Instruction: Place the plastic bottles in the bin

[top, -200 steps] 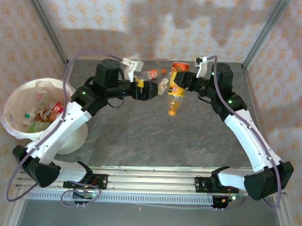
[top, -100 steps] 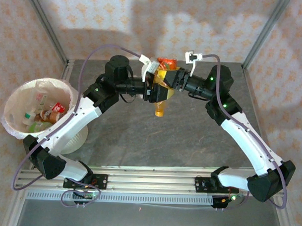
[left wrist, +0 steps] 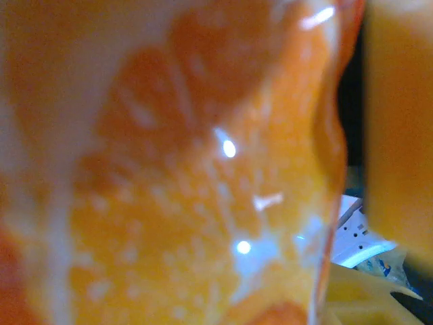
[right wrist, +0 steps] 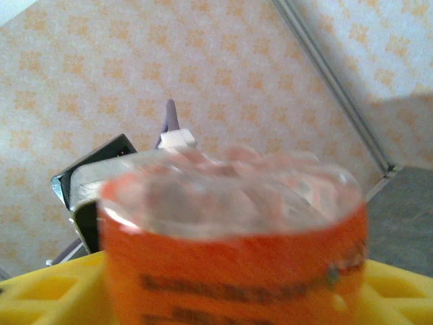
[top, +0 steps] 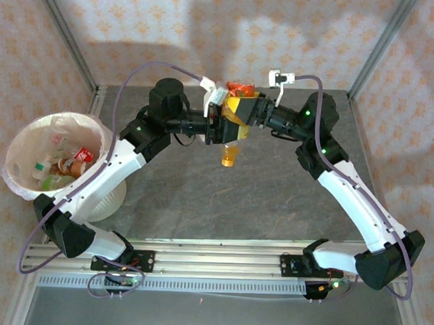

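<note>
An orange bottle (top: 230, 150) of thin clear plastic is held in the air over the far middle of the table (top: 201, 197), well apart from the bin (top: 109, 198), with its neck tilted down towards the near edge. The left gripper (top: 222, 130) is clamped on the bottle's body. In the left wrist view its glossy label (left wrist: 169, 203) is seen printed with orange-slice segments.

The right gripper (top: 240, 112), with yellow fingers (top: 237, 106), is set at the bottle's base end. Its jaws are parted. In the right wrist view the base is seen clear and lobed, above an orange band whose dark writing is too blurred to be read.

The round, pale bin is lined with a crinkled white bag (top: 18, 145). Several bottles (top: 67, 163) are seen inside, 1 red-labelled. The table is finished in mottled dark grey.
</note>
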You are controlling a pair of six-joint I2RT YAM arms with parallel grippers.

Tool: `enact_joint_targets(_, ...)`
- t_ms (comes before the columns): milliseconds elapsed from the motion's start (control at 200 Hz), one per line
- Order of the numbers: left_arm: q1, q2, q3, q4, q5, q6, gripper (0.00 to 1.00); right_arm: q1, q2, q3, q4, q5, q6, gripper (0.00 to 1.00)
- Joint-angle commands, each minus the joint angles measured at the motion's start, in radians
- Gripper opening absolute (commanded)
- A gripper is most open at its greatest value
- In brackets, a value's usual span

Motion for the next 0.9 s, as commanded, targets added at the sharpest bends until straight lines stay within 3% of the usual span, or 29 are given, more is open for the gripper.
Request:
enact_joint_targets(0, -0.003, -0.029, 0.009, -0.061, -0.092, 0.071, 0.38, 0.001, -0.027, 0.04, 0.015, 0.039, -0.003, 0.82)
enact_joint_targets(195, 0.0, -0.1, -0.028, -0.11, -0.53, 0.08, 0.38, 0.001, -0.121, 0.01, -0.121, 0.285, -0.107, 1.0)
enact_joint_targets(345, 0.0, -0.156, -0.029, -0.189, -0.898, 0.062, 0.38, 0.002, -0.17, -0.016, -0.213, 0.481, -0.192, 0.99)
enact_joint_targets(545, -0.001, -0.279, 0.015, -0.322, -1.276, 0.058, 0.38, 0.001, -0.166, -0.024, -0.429, 0.757, -0.213, 0.99)
enact_joint_targets(771, 0.03, -0.394, 0.004, -0.414, -1.873, 0.175, 0.38, 0.002, -0.161, -0.057, -0.508, 0.774, -0.218, 0.99)
enact_joint_targets(816, 0.077, -0.395, 0.004, -0.438, -1.92, 0.199, 0.38, 0.001, -0.157, -0.056, -0.517, 0.779, -0.22, 0.99)
enact_joint_targets(891, 0.202, -0.397, 0.001, -0.473, -1.907, 0.252, 0.39, 0.001, -0.153, -0.058, -0.528, 0.792, -0.221, 0.99)
